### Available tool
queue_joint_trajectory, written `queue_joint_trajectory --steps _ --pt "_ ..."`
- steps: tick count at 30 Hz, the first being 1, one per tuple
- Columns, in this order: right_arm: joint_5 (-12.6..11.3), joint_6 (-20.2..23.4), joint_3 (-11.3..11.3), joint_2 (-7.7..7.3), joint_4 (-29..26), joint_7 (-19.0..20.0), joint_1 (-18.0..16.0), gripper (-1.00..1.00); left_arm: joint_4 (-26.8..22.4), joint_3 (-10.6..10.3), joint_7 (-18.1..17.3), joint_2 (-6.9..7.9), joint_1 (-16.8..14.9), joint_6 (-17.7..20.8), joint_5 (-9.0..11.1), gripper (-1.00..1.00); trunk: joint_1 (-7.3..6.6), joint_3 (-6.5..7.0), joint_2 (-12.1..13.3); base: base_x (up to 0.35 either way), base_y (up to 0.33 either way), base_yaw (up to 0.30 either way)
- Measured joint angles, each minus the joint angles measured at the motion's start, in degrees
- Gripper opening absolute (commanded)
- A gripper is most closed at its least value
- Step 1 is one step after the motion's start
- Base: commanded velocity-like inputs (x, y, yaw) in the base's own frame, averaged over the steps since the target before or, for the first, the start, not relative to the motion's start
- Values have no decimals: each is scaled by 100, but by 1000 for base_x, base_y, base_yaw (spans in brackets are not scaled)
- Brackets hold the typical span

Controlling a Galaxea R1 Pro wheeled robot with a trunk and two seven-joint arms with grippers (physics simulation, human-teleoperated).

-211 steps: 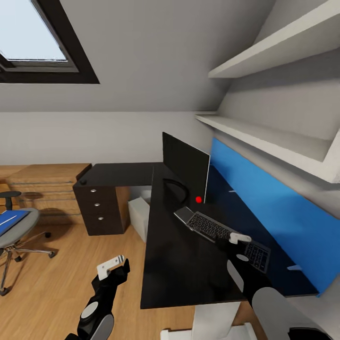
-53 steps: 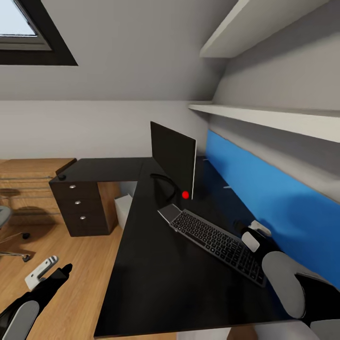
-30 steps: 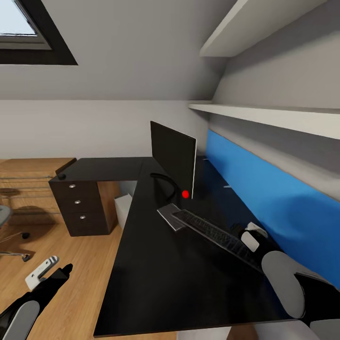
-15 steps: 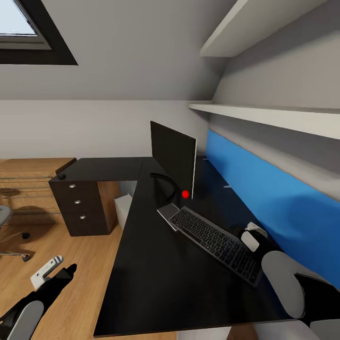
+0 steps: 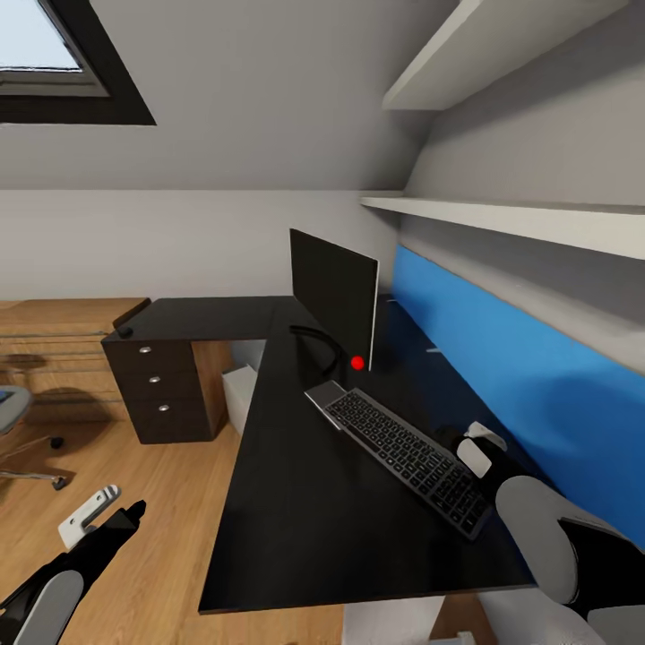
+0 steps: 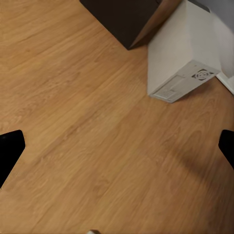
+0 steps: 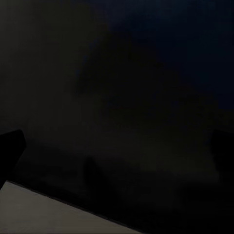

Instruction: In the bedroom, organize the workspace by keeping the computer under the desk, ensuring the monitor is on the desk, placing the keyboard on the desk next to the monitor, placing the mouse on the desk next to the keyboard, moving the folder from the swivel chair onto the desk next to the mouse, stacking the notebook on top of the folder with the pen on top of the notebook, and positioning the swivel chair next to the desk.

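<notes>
The keyboard (image 5: 399, 452) lies flat on the black desk (image 5: 296, 502), just in front of the monitor (image 5: 333, 291). My right gripper (image 5: 459, 441) hovers at the keyboard's far long edge, beside the blue back panel. In the right wrist view this gripper (image 7: 117, 146) is open over the dark desk top. My left gripper (image 5: 98, 528) hangs open over the wooden floor, left of the desk. The left wrist view has it (image 6: 117, 148) near the light-grey computer (image 6: 180, 58), which stands under the desk (image 5: 237, 394). A small dark mouse (image 5: 125, 330) sits on the desk's far left corner. The swivel chair (image 5: 13, 421) shows at the left edge.
The desk's drawer unit (image 5: 161, 394) with silver knobs stands at the far left end. A light wooden chest (image 5: 54, 340) is behind it. White shelves (image 5: 502, 219) run along the wall above the blue panel (image 5: 520, 385). Wooden floor (image 5: 152, 555) lies left of the desk.
Earlier the keyboard was tilted up off the desk; now it lies flat. The camera has shifted a little, so the whole picture moved. Both arms are almost where they were.
</notes>
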Motion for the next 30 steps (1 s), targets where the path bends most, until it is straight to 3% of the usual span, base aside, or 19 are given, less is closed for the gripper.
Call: queue_joint_trajectory --steps 30 --pt "-3 -28 0 16 21 1 1 100 2 5 0 0 0 0 8 100 1 0 0 -153 111 0"
